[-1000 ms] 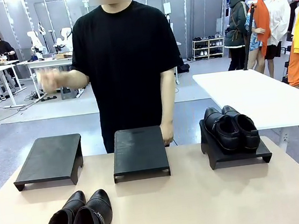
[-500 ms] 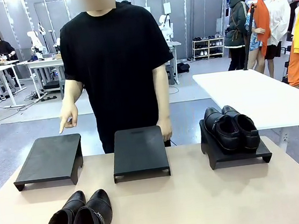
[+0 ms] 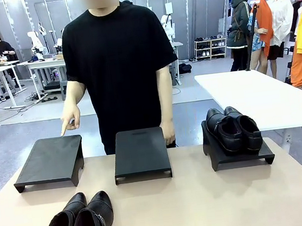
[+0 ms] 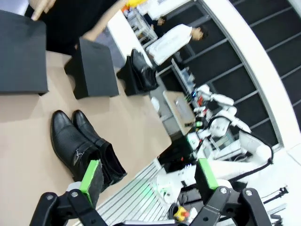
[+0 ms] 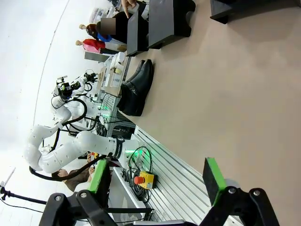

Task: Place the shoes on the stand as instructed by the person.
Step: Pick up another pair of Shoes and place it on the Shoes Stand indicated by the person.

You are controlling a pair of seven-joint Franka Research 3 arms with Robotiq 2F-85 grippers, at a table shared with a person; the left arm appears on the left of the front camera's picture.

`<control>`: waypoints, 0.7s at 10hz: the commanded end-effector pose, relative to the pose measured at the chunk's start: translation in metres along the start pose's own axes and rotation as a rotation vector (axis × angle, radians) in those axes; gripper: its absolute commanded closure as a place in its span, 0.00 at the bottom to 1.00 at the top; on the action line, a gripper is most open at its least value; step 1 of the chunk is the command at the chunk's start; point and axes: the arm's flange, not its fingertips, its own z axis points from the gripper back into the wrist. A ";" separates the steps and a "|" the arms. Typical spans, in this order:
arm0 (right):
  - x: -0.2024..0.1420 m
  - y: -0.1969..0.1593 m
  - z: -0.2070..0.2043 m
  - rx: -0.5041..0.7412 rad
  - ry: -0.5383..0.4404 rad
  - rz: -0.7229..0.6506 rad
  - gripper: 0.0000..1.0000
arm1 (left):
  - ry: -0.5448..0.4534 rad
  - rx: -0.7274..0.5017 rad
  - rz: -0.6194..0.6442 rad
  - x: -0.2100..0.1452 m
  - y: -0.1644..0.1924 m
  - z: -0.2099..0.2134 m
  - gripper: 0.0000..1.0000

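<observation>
The person (image 3: 118,67) stands at the far side of the table (image 3: 204,199), one finger of the pointing hand (image 3: 69,119) aimed down at the stand on the robot's left (image 3: 50,160), which is bare. The middle stand (image 3: 140,151) is bare too, with the person's other hand (image 3: 168,134) just behind it. One pair of shoes (image 3: 233,129) sits on the right stand (image 3: 241,159); the other pair (image 3: 79,225) lies on the table near the front. The robot's left hand (image 4: 149,176) and right hand (image 5: 156,176) both hang open, holding nothing

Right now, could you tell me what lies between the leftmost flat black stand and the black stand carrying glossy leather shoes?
A third black stand, empty, in the front view.
</observation>
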 end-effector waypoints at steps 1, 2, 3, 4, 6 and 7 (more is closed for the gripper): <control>-0.002 0.000 0.002 0.004 0.005 0.012 0.00 | 0.158 0.089 -0.018 0.015 -0.041 -0.045 0.00; -0.002 0.000 0.002 0.004 0.005 0.012 0.00 | 0.232 0.124 -0.016 0.022 -0.056 -0.070 0.00; -0.002 0.000 0.002 0.004 0.005 0.012 0.00 | 0.329 0.199 -0.021 0.027 -0.068 -0.100 0.00; -0.002 0.000 0.002 0.004 0.005 0.012 0.00 | 0.419 0.271 -0.037 0.029 -0.078 -0.126 0.00; -0.002 0.000 0.002 0.004 0.005 0.012 0.00 | 0.557 0.344 -0.067 0.024 -0.099 -0.174 0.00; -0.002 0.000 0.002 0.004 0.005 0.012 0.00 | 0.595 0.461 -0.028 0.016 -0.103 -0.192 0.00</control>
